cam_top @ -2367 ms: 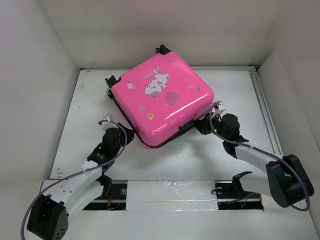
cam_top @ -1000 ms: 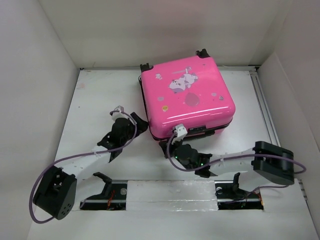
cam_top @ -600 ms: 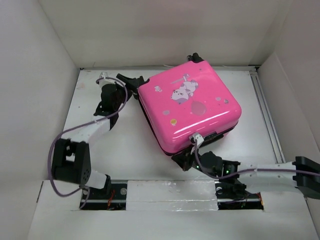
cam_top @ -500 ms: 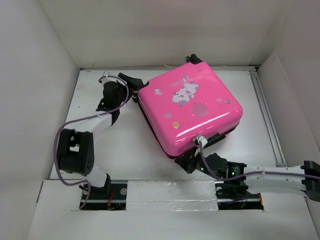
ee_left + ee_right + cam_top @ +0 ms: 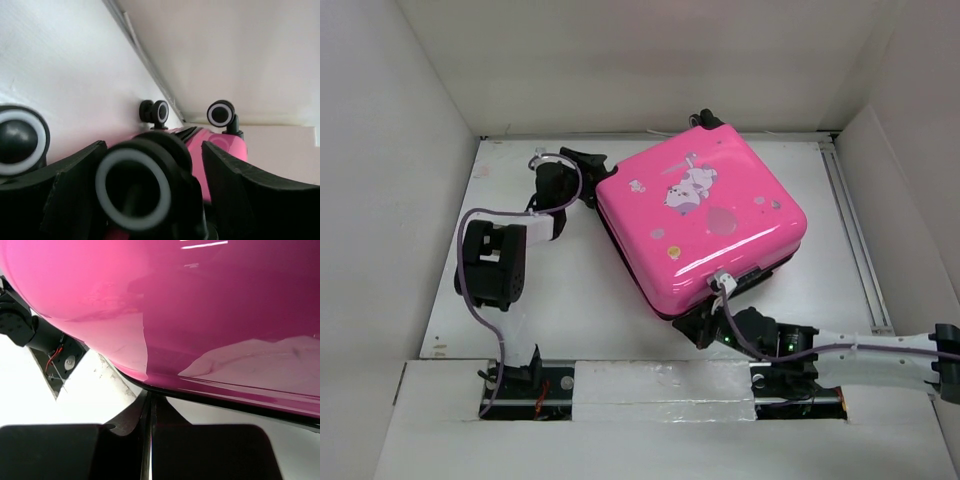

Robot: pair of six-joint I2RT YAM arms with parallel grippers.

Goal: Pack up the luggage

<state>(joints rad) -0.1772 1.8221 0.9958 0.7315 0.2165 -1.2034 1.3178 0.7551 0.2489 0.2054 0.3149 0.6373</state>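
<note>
Pink luggage [image 5: 700,225] closed, lying flat on the table [image 5: 570,290], directly ahead of both grippers. Left gripper [image 5: 588,176] spread wide, gripping nothing, one black wheel [image 5: 132,187] sitting between its fingers (a gap showing beside it). Right gripper [image 5: 150,410] clenched on nothing, tips just below the luggage's lower edge.

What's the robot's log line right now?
luggage: closed, flat | left gripper: open around wheel | right gripper: shut at near edge
</note>
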